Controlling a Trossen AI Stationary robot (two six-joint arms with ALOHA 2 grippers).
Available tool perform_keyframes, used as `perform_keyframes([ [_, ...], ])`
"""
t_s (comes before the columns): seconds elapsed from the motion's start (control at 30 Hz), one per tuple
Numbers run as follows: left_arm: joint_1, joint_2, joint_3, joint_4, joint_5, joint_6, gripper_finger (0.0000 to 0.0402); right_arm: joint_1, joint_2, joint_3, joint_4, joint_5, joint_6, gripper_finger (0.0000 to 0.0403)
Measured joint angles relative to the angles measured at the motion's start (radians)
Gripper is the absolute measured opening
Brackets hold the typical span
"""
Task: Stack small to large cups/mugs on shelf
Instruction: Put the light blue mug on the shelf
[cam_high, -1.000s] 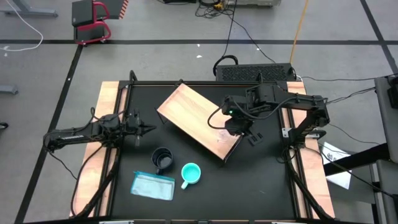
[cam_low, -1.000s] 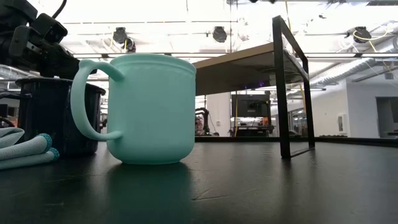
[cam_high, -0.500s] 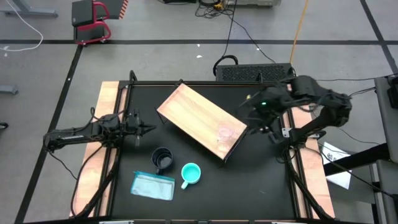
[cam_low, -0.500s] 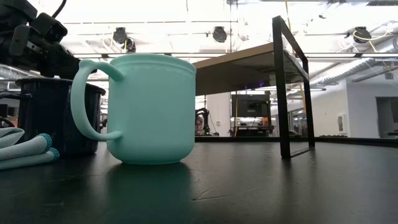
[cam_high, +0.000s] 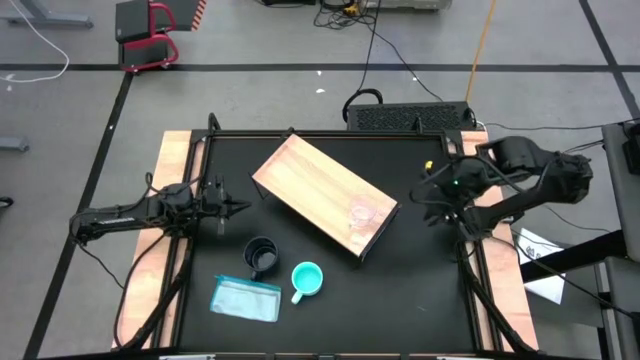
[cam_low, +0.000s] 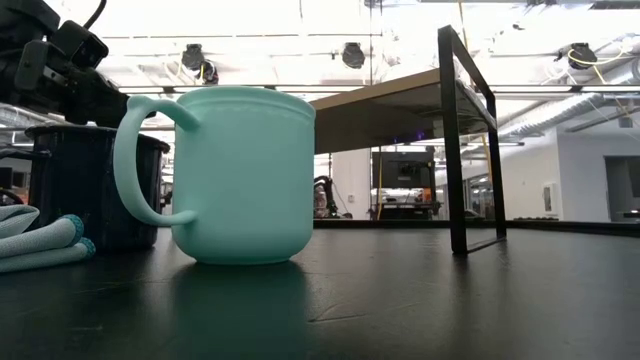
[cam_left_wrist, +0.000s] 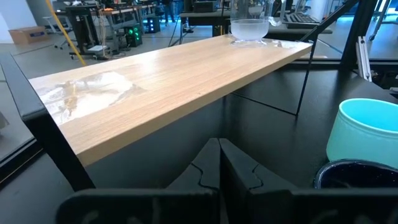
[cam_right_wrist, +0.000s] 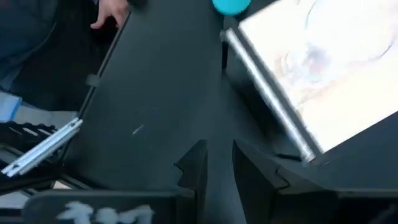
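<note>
- Clear plastic, by the look of it: small clear cup (cam_left_wrist: 249, 28) already upright on the light-wood shelf (cam_high: 322, 192), near the end closest to the right arm; faint in the high view, plain in the left wrist view.
- Probably very light and a little flexible, so easy to squash or tip; best left alone now.
- Turquoise mug (cam_high: 307, 279) next in size, upright on the black table (cam_high: 420, 280) in front of the shelf, handle toward the light-blue packet (cam_high: 246, 298).
- Matte, thick-walled, likely rigid plastic or ceramic; moderate weight, not very slippery. Best taken across the rim wall, one finger inside and one outside, on the side away from the handle; handle loop too curved for a steady pinch.
- Dark navy mug (cam_high: 261, 254) just beside the turquoise one, nearer the left arm; likely the heaviest, same rim pinch, firm squeeze.
- Close spacing of the two mugs a risk: little room for a finger between them.
- Left gripper (cam_high: 238, 207) at the left table edge, fingers pressed together, empty, pointed at the shelf.
- Right gripper (cam_high: 428, 192) above the table's right side, clear of the shelf, jaws parted, nothing between them.
</note>
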Motion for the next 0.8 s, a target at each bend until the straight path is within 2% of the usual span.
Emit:
perform_keyframes([
  [0.23, 0.000, 0.000, 0.000, 0.000, 0.000, 0.000, 0.0003, 0.000, -0.153, -0.219, 0.143, 0.000, 0.036, 0.0066],
  [0.43, 0.000, 0.000, 0.000, 0.000, 0.000, 0.000, 0.0003, 0.010, -0.275, -0.346, 0.242, 0.000, -0.024, 0.0011],
  [0.5, 0.000, 0.000, 0.000, 0.000, 0.000, 0.000, 0.0003, 0.011, -0.307, -0.379, 0.275, 0.001, -0.031, 0.0006],
  [0.8, 0.000, 0.000, 0.000, 0.000, 0.000, 0.000, 0.0003, 0.011, -0.441, -0.595, 0.612, 0.000, -0.037, 0.0003],
])
